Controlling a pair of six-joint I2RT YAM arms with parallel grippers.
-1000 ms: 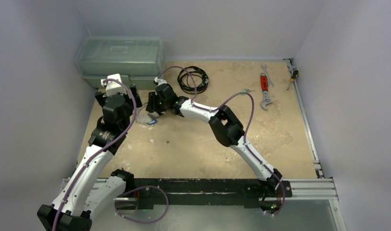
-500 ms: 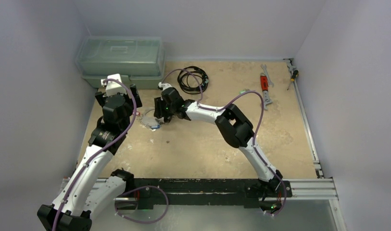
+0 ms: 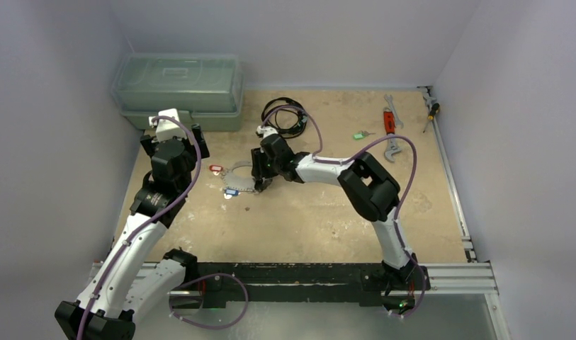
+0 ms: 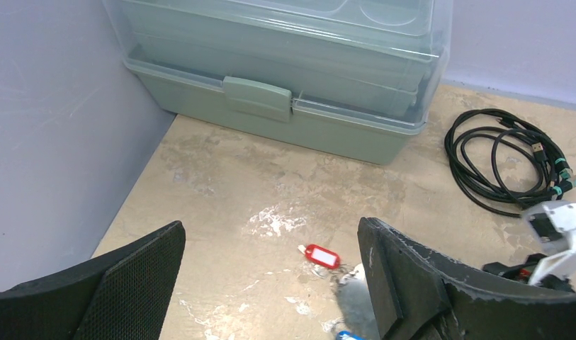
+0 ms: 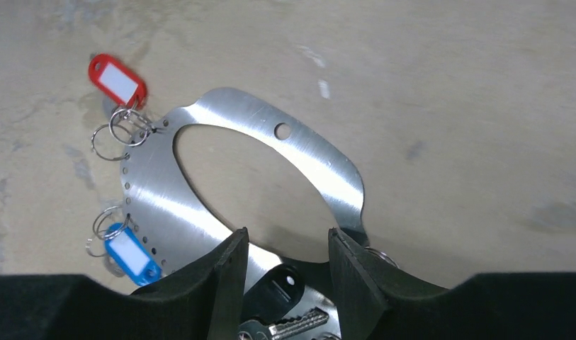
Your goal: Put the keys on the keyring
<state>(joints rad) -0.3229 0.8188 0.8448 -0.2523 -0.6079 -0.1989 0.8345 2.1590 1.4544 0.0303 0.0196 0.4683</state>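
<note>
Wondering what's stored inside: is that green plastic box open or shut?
Shut. The green box has its lid down on the base, and the front latch lies across the seam.

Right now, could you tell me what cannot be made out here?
Right wrist view: whether the right tool grips the flat silver oval keyring; its fingers cover the near rim.
Same view: black-headed key and plain silver key, cut by the bottom edge.
Top view: green-tagged key, too small.
Left wrist view: keyring blurred beside the left tool.

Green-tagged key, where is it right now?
In the top view, the green-tagged key lies toward the far right, between the black cable coil and the red-handled wrench, nearer the wrench.
</note>
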